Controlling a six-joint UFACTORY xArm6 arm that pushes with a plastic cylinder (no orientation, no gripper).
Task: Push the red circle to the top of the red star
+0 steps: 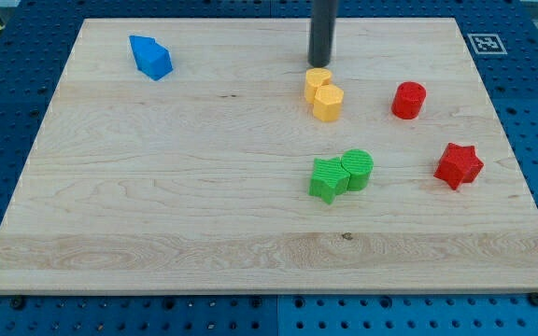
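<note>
Blocks are sitting on our desk (157, 215). We are holding my tip (320, 63) just above the yellow heart (318, 82), left of the red circle (408, 100). The red star (459, 165) is lying below the red circle, toward the view's right. We are carrying no claw.

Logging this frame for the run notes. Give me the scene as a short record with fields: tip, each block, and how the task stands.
tip: my tip at the view's top centre, just above the yellow blocks
red circle: right of the yellow blocks, apart from my tip
red star: below and slightly right of the red circle, not touching it
yellow blocks: two, touching
green blocks: two, touching, near the centre
blue blocks: two, top left
board: wooden board
task state: red circle up-left of the star, not yet directly above
</note>
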